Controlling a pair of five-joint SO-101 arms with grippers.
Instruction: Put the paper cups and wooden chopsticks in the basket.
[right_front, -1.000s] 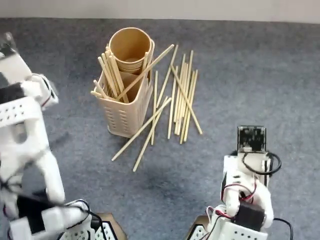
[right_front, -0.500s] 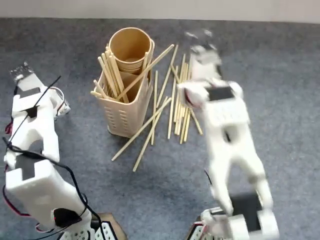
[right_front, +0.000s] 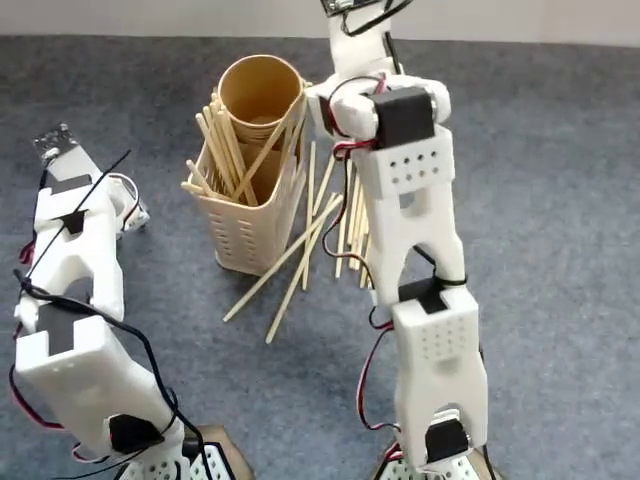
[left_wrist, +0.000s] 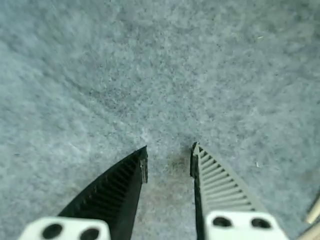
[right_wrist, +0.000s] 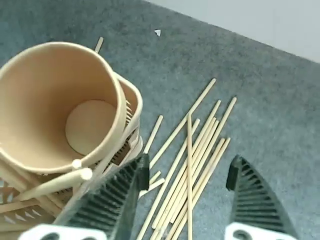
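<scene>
With the paper cups (right_front: 260, 95) in the basket (right_front: 245, 240) at upper centre, the right gripper (right_wrist: 189, 164) hangs spread open above loose chopsticks (right_front: 309, 200) just right of it, and likely must next drop and pinch one.

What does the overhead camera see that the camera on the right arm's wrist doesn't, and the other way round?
Overhead: the white left arm and white right arm, plus the whole beige slotted plastic basket. Right wrist: the round bottom inside the tan paper cup, and that arm's open hand above loose wooden chopsticks. Both: cup, basket, chopsticks, grey carpet.
</scene>
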